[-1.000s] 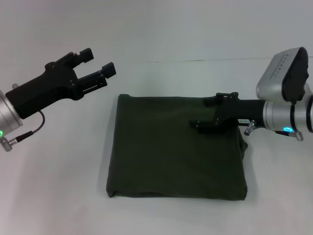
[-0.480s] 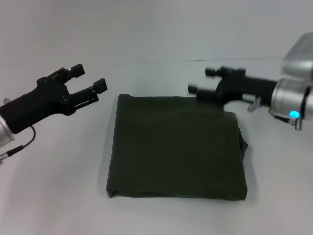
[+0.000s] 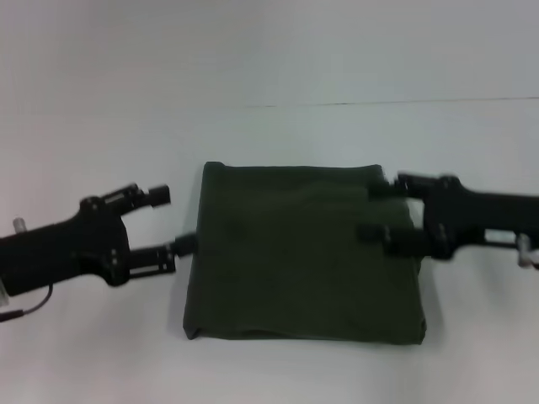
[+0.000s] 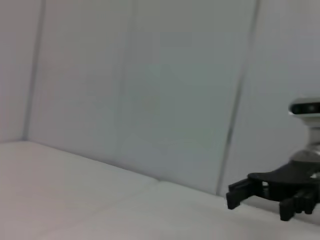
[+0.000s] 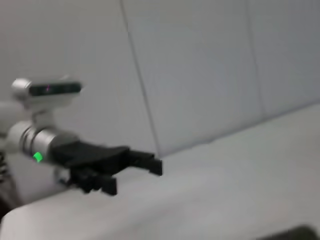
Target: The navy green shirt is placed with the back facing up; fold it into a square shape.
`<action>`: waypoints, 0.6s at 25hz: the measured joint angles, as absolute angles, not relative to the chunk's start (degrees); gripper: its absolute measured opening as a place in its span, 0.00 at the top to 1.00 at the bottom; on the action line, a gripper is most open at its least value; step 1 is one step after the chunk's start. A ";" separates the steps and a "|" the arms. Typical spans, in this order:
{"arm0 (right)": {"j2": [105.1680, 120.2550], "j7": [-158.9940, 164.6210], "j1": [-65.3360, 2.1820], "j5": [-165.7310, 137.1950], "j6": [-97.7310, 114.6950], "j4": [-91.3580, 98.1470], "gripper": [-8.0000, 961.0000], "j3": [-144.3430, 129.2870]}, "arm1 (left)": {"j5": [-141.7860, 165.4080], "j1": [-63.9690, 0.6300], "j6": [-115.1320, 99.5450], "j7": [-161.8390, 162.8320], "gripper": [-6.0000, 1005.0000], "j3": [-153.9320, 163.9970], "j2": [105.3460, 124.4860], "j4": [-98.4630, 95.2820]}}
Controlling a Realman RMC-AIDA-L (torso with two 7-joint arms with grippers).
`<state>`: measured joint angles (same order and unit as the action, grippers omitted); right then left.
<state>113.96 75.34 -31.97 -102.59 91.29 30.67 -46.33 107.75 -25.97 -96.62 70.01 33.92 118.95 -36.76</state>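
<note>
Head view finding: the navy green shirt (image 3: 303,252) lies near the middle of the counter (image 3: 101,353) as a compact, near-square block — by the look of it the folding is essentially complete. Its outline has 4 fairly straight sides; the near edge shows stacked layers with a slight lip at the near-left corner, and the right side bulges a little where folded cloth pokes out. What may be left, in my judgement, is only to neaten that right edge and draw both arms clear.

Material: soft, matte, dark olive cloth, plain on the upward face, with faint shallow creases. Counter surface is smooth, pale and featureless.

Left tool (image 3: 173,220) is held well above the counter just beside the shirt's left edge, fingers spread, grasping nothing. Right tool (image 3: 379,212) is over the shirt's far-right portion, fingers likewise parted and empty — whether they touch the cloth cannot be told.
</note>
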 joint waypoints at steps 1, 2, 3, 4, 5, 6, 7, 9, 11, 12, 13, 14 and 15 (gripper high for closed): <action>113.78 75.55 -31.27 -103.57 92.26 30.94 0.14 -46.26 | 109.00 -26.15 -97.19 70.17 0.12 33.87 118.85 -36.79; 113.70 75.54 -30.57 -104.02 92.49 31.23 0.14 -46.24 | 110.01 -26.28 -97.43 70.23 0.12 33.79 118.78 -36.81; 113.69 75.27 -29.77 -104.48 92.62 31.65 0.14 -46.23 | 110.94 -26.41 -97.55 70.25 0.12 33.69 118.71 -36.83; 113.83 74.66 -28.91 -104.94 92.57 32.05 0.14 -46.25 | 111.84 -26.52 -97.56 70.25 0.12 33.57 118.62 -36.82; 113.99 74.10 -28.46 -105.42 92.33 32.38 0.14 -46.31 | 112.58 -26.63 -97.56 70.24 0.12 33.47 118.54 -36.73; 114.17 73.56 -28.07 -106.10 91.99 32.60 0.14 -46.33 | 113.30 -26.68 -97.58 70.13 0.12 33.40 118.47 -36.59; 114.40 73.16 -27.93 -106.97 91.57 32.70 0.14 -46.35 | 114.60 -26.75 -97.58 69.23 0.12 33.37 118.40 -36.37; 114.86 72.41 -27.93 -109.44 90.34 32.71 0.14 -46.33 | 115.15 -26.75 -97.56 68.48 0.12 33.34 118.41 -36.30; 115.30 71.20 -28.06 -110.86 89.18 32.50 0.14 -46.26 | 115.55 -26.75 -97.53 67.30 0.12 33.33 118.44 -36.20; 115.52 70.46 -28.19 -111.14 88.65 32.44 0.14 -46.22 | 115.49 -26.87 -97.57 67.00 0.12 33.32 118.39 -36.16; 115.76 69.74 -28.30 -111.24 88.31 32.44 0.14 -46.14 | 115.49 -27.13 -97.70 67.00 0.12 33.31 118.28 -36.12; 115.99 69.07 -28.47 -111.27 88.16 32.49 0.14 -46.08 | 115.50 -27.45 -97.89 67.01 0.12 33.31 118.16 -36.09; 116.04 68.72 -28.68 -111.13 88.16 32.62 0.14 -46.00 | 115.58 -27.88 -98.11 67.09 0.12 33.30 117.90 -36.08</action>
<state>116.04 68.72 -28.68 -111.13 88.16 32.62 -46.00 115.58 -27.88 -98.11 67.09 33.30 117.90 -36.08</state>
